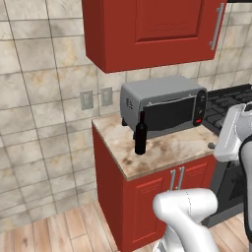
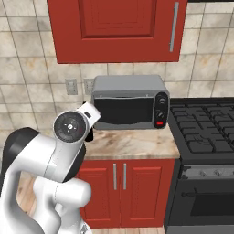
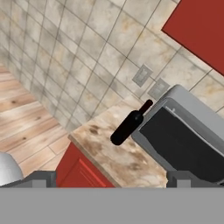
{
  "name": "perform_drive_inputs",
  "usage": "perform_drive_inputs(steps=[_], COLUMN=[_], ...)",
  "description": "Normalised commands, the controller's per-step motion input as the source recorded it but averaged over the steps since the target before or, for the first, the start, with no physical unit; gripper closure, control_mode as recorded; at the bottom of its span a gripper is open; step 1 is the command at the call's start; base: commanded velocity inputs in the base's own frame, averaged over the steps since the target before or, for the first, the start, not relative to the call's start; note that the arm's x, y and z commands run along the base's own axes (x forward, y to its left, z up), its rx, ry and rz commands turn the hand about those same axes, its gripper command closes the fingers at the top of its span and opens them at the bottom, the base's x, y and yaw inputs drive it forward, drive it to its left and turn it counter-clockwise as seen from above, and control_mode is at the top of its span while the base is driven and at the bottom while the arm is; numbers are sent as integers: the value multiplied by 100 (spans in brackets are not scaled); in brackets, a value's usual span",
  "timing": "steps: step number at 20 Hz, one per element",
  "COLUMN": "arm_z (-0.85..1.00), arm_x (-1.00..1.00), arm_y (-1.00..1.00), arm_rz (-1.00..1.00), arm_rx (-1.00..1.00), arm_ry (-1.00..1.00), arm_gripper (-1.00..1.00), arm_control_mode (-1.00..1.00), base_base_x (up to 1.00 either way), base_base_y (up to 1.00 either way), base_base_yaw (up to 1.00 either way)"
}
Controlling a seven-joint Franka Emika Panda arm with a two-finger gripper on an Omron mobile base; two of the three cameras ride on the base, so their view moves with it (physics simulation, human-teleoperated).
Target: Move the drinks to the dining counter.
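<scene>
One drink, a tall black wine bottle (image 1: 141, 135), stands upright on the narrow marbled countertop (image 1: 170, 150), just in front of the left end of a toaster oven. The hand view has the same bottle (image 3: 129, 124) near its middle, tilted by the camera's roll. My gripper (image 3: 111, 181) hangs well away from the bottle, out over the cabinet front and floor. It is open wide, with nothing between its fingertips (image 3: 41, 178). In the right base view my arm covers most of the bottle. The dining counter is out of view.
A grey toaster oven (image 1: 165, 106) fills the back of the counter right behind the bottle. A black stove (image 2: 205, 130) adjoins the counter on the right. A red wall cabinet (image 1: 147, 29) hangs overhead. Red base doors (image 2: 119, 192) face me, with wood floor (image 1: 59, 226) to the left.
</scene>
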Motion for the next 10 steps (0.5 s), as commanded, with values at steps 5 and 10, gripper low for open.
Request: perform_drive_inputs(steps=[5, 10], arm_z=[-20, -14], arm_x=[13, 11], arm_y=[31, 18], arm_rz=[0, 0], arm_rx=[0, 11], arm_ry=[1, 0], arm_gripper=[-100, -100], arm_control_mode=[-100, -100], base_base_x=[0, 0], base_base_y=[0, 0], base_base_yaw=[0, 0])
